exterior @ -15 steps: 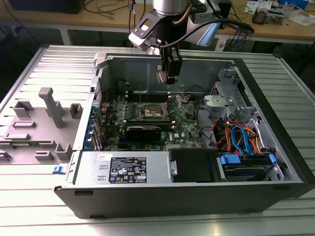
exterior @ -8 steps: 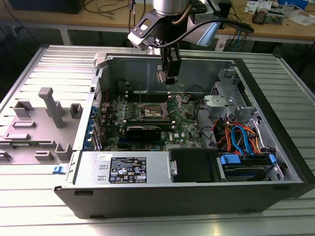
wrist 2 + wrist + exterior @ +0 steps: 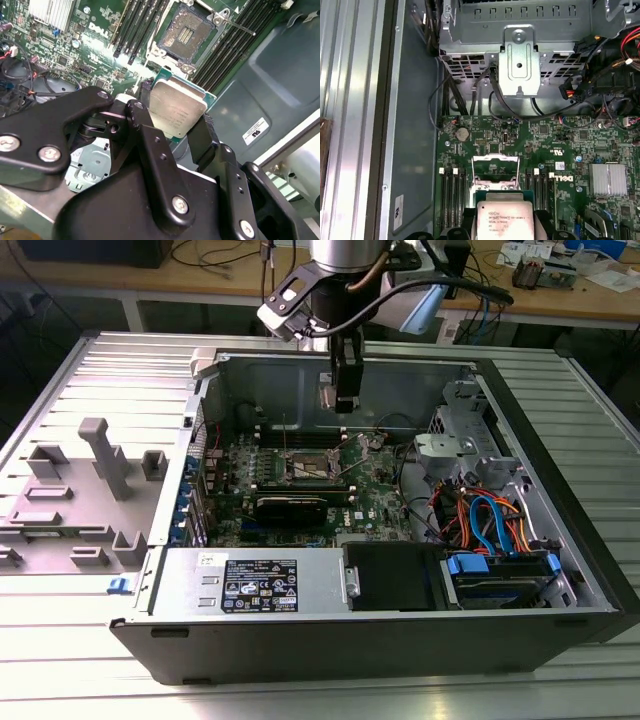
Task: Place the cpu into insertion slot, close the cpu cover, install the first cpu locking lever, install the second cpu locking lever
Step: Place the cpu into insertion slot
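My gripper (image 3: 172, 117) is shut on the cpu (image 3: 176, 111), a flat square chip with a dull silver top on a green base, pinched at two opposite edges by the black fingers (image 3: 142, 125). The cpu (image 3: 505, 220) hangs in the air above the green motherboard (image 3: 570, 145). The insertion slot (image 3: 186, 34) lies open ahead of the chip, its dark centre bare. A thin lever rod (image 3: 236, 26) sticks out beside it. The cpu cover (image 3: 495, 161), a silvery frame, stands raised just past the chip. In the exterior view, the gripper (image 3: 345, 400) hovers above and behind the slot (image 3: 308, 466).
Long black memory slots (image 3: 135, 25) flank the socket on both sides. A finned heatsink (image 3: 608, 179), a metal drive cage (image 3: 519, 65) and bundles of cables (image 3: 480, 515) lie inside the case. The power supply (image 3: 255, 580) fills the near side. A grey fixture (image 3: 85, 490) sits at the exterior view's left.
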You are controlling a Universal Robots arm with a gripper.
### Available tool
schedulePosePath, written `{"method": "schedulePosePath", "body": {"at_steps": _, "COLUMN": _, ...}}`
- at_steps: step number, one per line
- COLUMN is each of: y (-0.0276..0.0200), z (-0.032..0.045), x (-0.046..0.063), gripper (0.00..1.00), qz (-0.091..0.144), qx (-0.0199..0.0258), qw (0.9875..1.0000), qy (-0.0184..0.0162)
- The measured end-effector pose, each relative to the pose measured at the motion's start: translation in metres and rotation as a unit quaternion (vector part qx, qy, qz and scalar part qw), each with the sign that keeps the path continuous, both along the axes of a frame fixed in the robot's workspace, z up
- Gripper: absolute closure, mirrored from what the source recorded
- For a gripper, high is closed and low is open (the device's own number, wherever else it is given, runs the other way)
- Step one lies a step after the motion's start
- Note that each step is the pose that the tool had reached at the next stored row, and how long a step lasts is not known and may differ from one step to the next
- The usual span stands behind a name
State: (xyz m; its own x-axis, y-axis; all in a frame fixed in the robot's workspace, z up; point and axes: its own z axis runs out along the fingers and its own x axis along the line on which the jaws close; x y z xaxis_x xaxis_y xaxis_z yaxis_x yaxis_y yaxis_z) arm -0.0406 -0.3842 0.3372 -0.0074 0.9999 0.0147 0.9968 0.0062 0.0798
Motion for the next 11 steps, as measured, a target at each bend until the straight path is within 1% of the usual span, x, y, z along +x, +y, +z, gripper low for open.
{"method": "schedulePosePath", "body": {"at_steps": 2, "y": 0.0000, "z": -0.0042, "x": -0.0027, "gripper": 0.46, "qz": 0.000, "qx": 0.0001, "qw": 1.0000, "qy": 0.0000}}
{"method": "schedulePosePath", "body": {"at_steps": 5, "y": 0.0000, "z": -0.0059, "x": -0.0030, "gripper": 0.46, "qz": 0.000, "qx": 0.0001, "qw": 1.0000, "qy": 0.0000}}
{"method": "schedulePosePath", "body": {"at_steps": 11, "y": 0.0000, "z": -0.0059, "x": -0.0029, "gripper": 0.46, "qz": 0.000, "qx": 0.0001, "qw": 1.0000, "qy": 0.0000}}
